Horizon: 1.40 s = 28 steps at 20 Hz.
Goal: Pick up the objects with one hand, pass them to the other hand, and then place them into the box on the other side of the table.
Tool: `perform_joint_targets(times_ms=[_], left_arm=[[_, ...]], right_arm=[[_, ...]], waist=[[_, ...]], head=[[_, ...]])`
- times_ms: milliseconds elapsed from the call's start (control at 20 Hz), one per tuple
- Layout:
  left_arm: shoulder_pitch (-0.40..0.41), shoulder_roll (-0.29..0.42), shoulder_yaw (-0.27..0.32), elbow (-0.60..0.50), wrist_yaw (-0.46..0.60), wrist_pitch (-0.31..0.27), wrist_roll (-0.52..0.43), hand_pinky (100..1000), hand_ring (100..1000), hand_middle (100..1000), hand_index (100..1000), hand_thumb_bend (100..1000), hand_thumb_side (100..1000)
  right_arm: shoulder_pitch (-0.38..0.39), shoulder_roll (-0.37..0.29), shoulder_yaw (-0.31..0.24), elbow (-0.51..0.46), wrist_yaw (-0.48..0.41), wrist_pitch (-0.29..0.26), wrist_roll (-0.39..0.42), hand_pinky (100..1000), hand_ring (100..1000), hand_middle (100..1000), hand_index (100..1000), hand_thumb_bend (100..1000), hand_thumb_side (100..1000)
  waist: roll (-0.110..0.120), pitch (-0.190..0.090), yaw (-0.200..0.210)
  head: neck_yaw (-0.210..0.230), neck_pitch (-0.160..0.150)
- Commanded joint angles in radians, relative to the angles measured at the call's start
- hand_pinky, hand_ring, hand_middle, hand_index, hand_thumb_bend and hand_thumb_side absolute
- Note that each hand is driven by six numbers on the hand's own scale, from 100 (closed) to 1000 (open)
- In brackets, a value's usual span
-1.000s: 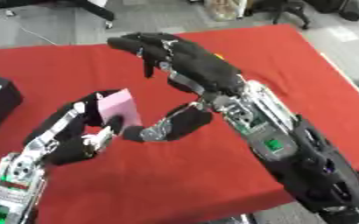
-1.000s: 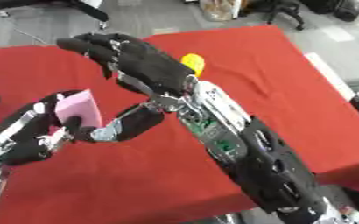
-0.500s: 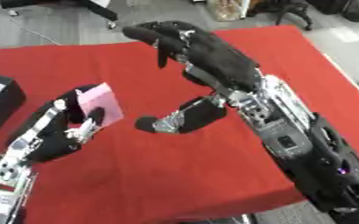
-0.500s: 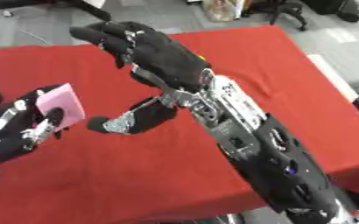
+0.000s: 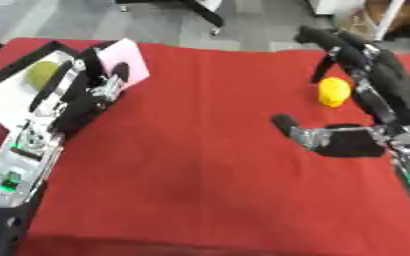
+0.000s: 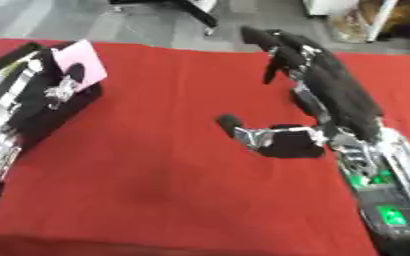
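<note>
Red table [image 5: 208,165]: left hand [image 5: 82,95], fingers pinching pink block [image 5: 125,60], has reached the box [image 5: 7,97]; right hand [image 6: 318,85] stays open.

A red tablecloth [image 5: 200,165] covers the table, grey floor [image 5: 243,25] beyond

box [image 5: 16,75] far left, ball [image 5: 43,73] inside | round object [image 5: 334,92] right, on table [image 5: 208,165]
</note>
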State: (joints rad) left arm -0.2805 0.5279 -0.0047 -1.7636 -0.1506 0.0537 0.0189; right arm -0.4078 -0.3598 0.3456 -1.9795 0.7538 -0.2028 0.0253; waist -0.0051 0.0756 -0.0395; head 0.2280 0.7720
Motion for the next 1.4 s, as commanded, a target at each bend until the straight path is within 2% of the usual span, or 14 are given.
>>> perform_joint_targets(times_ms=[50,100,300,400,500,650,750,800,850,900,950,1000,1050,1400], left_arm=[[-0.006,0.153,0.058,0.032,-0.101,0.038,0.155,370,437,150,311,100,564],[-0.008,0.190,0.067,0.063,-0.139,0.052,0.192,376,436,155,320,100,548],[-0.026,0.297,0.081,0.233,-0.298,0.106,0.282,394,419,174,349,100,220],[-0.042,0.325,0.077,0.335,-0.377,0.131,0.299,401,412,178,359,100,136],[-0.061,0.339,0.067,0.433,-0.442,0.149,0.303,414,415,189,377,100,111],[-0.092,0.341,0.044,0.565,-0.508,0.149,0.275,476,458,278,494,100,107],[-0.107,0.338,0.028,0.626,-0.562,0.135,0.230,587,554,448,654,100,132],[-0.110,0.337,0.020,0.644,-0.592,0.123,0.195,697,637,564,759,184,145],[-0.112,0.336,0.017,0.655,-0.624,0.111,0.155,758,738,725,876,269,284],[-0.113,0.336,0.018,0.658,-0.651,0.100,0.118,796,780,788,919,316,462],[-0.113,0.336,0.022,0.653,-0.675,0.092,0.087,816,799,814,939,341,538],[-0.111,0.338,0.028,0.641,-0.697,0.085,0.064,864,844,879,982,452,717],[-0.107,0.341,0.034,0.624,-0.716,0.079,0.047,894,869,924,1000,541,837],[-0.065,0.381,0.066,0.421,-0.839,0.028,-0.076,982,919,1000,1000,808,1000]], right_arm=[[0.004,-0.015,-0.006,-0.020,-0.009,0.003,-0.001,867,476,809,968,386,576],[0.009,-0.014,-0.003,-0.020,-0.011,0.003,0.003,868,475,808,968,379,580],[0.021,-0.007,0.006,-0.020,-0.017,-0.002,0.021,867,470,803,967,358,595],[0.024,-0.005,0.010,-0.020,-0.021,-0.005,0.027,868,469,802,968,352,600],[0.026,-0.004,0.012,-0.020,-0.024,-0.009,0.032,868,468,800,968,345,605],[0.026,-0.002,0.012,-0.020,-0.028,-0.011,0.033,867,468,798,967,342,609],[0.025,-0.001,0.012,-0.020,-0.030,-0.012,0.033,867,468,797,967,342,610],[0.025,-0.001,0.012,-0.020,-0.030,-0.012,0.033,867,468,796,967,333,611],[0.024,-0.001,0.012,-0.020,-0.031,-0.013,0.032,867,468,796,967,340,613],[0.024,-0.001,0.011,-0.020,-0.031,-0.012,0.032,867,468,796,967,339,614],[0.023,-0.001,0.011,-0.020,-0.031,-0.012,0.031,867,468,796,967,339,614],[0.023,-0.002,0.010,-0.020,-0.031,-0.012,0.030,867,468,795,967,339,614],[0.023,-0.002,0.010,-0.020,-0.031,-0.011,0.030,867,468,795,967,337,615],[0.022,-0.006,0.005,-0.020,-0.027,-0.007,0.028,867,469,795,968,336,617]], waist=[[0.005,-0.020,-0.004],[0.005,-0.022,-0.005],[0.006,-0.026,-0.016],[0.005,-0.026,-0.021],[0.004,-0.027,-0.027],[0.004,-0.027,-0.035],[0.004,-0.027,-0.038],[0.005,-0.026,-0.039],[0.005,-0.026,-0.041],[0.005,-0.026,-0.041],[0.006,-0.025,-0.042],[0.006,-0.025,-0.042],[0.007,-0.025,-0.042],[0.011,-0.024,-0.038]], head=[[0.049,-0.010],[0.048,-0.012],[0.031,-0.030],[0.022,-0.035],[0.014,-0.039],[0.003,-0.043],[-0.006,-0.043],[-0.012,-0.040],[-0.017,-0.038],[-0.022,-0.038],[-0.027,-0.037],[-0.031,-0.037],[-0.033,-0.037],[-0.055,-0.033]])
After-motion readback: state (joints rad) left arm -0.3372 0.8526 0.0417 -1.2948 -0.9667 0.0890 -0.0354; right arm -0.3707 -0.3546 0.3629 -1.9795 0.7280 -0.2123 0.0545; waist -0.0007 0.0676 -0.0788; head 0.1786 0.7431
